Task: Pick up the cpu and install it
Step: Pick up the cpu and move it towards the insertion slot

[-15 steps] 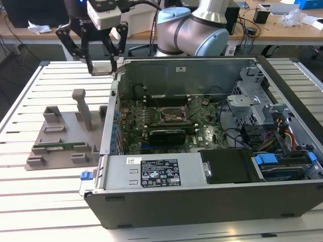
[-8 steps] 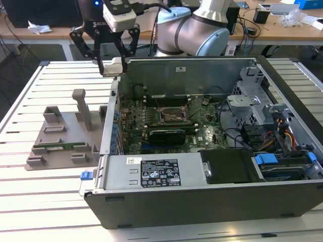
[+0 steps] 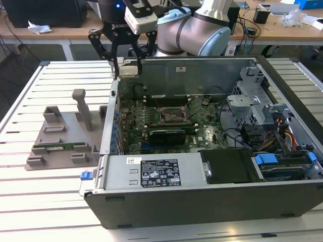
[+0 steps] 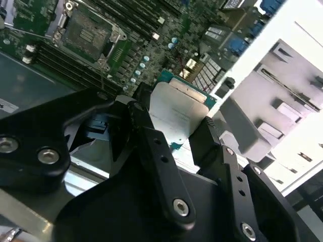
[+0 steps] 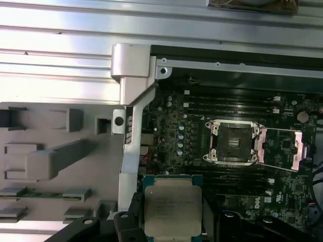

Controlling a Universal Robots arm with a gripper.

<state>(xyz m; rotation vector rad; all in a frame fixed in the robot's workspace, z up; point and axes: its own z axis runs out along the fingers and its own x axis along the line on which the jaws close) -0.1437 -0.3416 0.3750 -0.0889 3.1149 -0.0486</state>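
Black fingers [image 4: 151, 146] of the gripper [image 4: 171, 126] sit closest to the lens in the second wrist view. They are clamped on two opposite edges of the cpu [image 4: 176, 108], whose silvery lid faces the camera. The chip is thus off the table, carried in the closed grip.

Away from the gripper, toward the exterior view's left, lies the gray fixture tray [image 3: 60, 136], with a green memory stick [image 3: 58, 147] in one of its slots. The gripper itself hangs above the rim of the open computer case [image 3: 202, 201], near a corner. Below the gripper and toward the exterior view's right, the CPU socket [image 5: 234, 142] on the motherboard [image 3: 204, 135] stands empty, its load plate [image 5: 282, 148] swung open. Farther from the gripper on that side is the drive cage [image 3: 252, 96].

I judge three risks:
- The hold is on thin edges only, so a jolt could tilt or drop the chip.
- A descent begun this close to the case wall could knock the chip.
- Seating it rotated or skewed could bend the socket's contacts.
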